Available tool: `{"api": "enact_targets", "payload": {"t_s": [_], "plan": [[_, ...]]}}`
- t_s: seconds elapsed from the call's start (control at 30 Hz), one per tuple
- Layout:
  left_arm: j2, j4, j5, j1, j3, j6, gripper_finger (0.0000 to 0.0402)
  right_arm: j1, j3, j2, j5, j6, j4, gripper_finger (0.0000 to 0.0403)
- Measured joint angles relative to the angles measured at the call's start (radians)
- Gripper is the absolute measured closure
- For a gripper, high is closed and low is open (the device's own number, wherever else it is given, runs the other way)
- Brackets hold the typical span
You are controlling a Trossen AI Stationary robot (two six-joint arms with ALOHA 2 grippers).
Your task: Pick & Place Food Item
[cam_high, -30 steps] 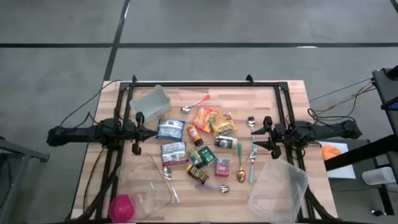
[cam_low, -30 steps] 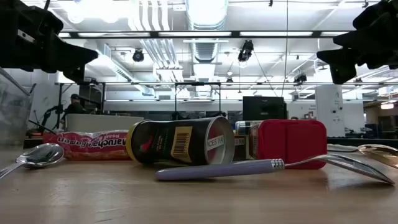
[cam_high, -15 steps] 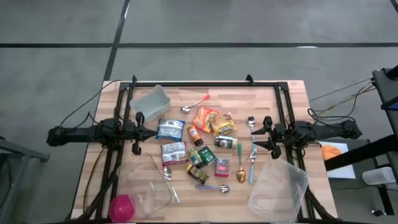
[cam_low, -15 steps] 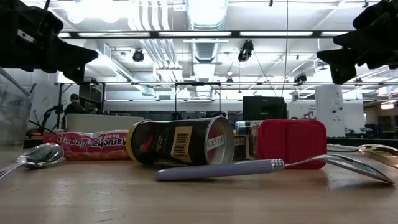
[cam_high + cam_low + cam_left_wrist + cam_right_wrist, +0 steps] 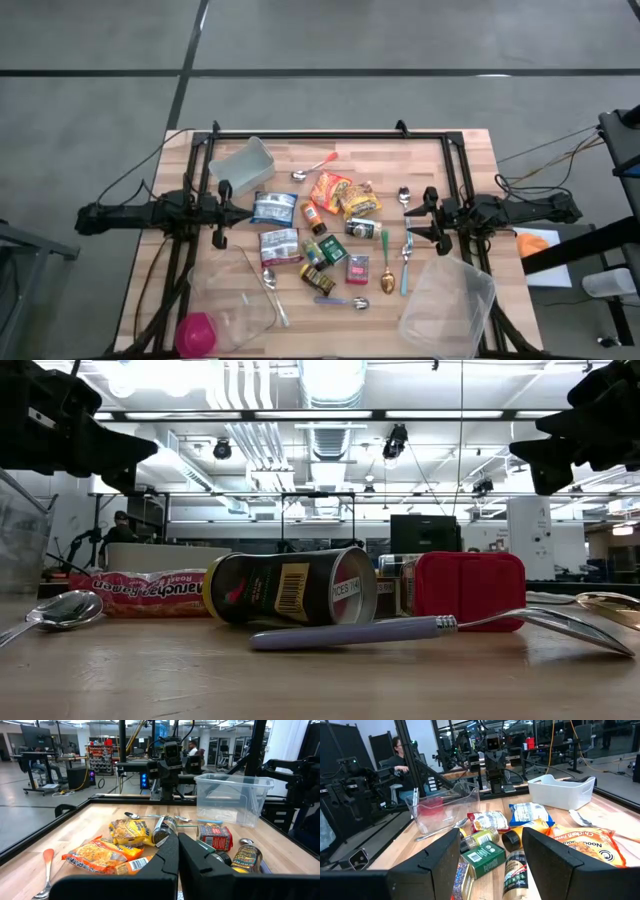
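Food packs (image 5: 331,190) lie in a heap in the middle of the tabletop (image 5: 470,150), with cans, small boxes and spoons mixed in among them. No pack is picked yet.

My left hand (image 5: 222,211) hangs at the left side of the tabletop, shut tight with nothing in it. My right hand (image 5: 412,212) hangs at the right side, half open and holding nothing.

Things could go wrong from here. The packs sit very close, some touching, so I think my fingers could push a neighbor away or grab two things at once. The bags look soft and shiny, so one might slip or bend when I squeeze it. The dark can (image 5: 290,587) lies on its side, so a bump could make it roll. A purple spoon (image 5: 440,628) lies just in front of it and could get in the way.

The orange noodle bag (image 5: 102,854) is flat and crinkly, with yellow writing. A yellow bag (image 5: 131,831) lies just beside it. A blue and white pouch (image 5: 529,813) sits near the white bin (image 5: 561,791). A green box (image 5: 483,856) lies close to my right hand.

Three clear or white bins wait near the tabletop edges, two of them close to the heap.
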State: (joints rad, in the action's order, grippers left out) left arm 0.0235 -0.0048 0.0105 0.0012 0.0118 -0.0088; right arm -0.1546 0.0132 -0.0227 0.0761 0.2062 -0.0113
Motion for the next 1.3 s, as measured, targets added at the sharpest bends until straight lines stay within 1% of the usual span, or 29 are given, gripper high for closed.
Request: {"api": "enact_targets", "payload": {"t_s": [0.23,0.37,0.57,0.77,0.87,0.97,1.13,1.3], "plan": [[0.0,0.0,0.0,0.0,0.0,0.0,0.0402,0.0,0.0,0.0,0.001,0.0,-0.003,0.0193],[0.0,0.0,0.0,0.0,0.0,0.0,0.0402,0.0,0.0,0.0,0.002,0.001,-0.035,0.0193],[0.0,0.0,0.0,0.0,0.0,0.0,0.0402,0.0,0.0,0.0,0.002,0.082,-0.098,0.0193],[0.0,0.0,0.0,0.0,0.0,0.0,0.0402,0.0,0.0,0.0,0.003,0.074,-0.103,0.0193],[0.0,0.0,0.0,0.0,0.0,0.0,0.0402,0.0,0.0,0.0,0.033,0.072,-0.141,0.0193],[0.0,0.0,0.0,0.0,0.0,0.0,0.0402,0.0,0.0,0.0,0.036,0.074,-0.177,0.0193],[0.0,0.0,0.0,0.0,0.0,0.0,0.0402,0.0,0.0,0.0,0.042,0.016,-0.244,0.0193],[0.0,0.0,0.0,0.0,0.0,0.0,0.0402,0.001,0.0,-0.018,0.131,0.0,-0.254,0.0193]]}}
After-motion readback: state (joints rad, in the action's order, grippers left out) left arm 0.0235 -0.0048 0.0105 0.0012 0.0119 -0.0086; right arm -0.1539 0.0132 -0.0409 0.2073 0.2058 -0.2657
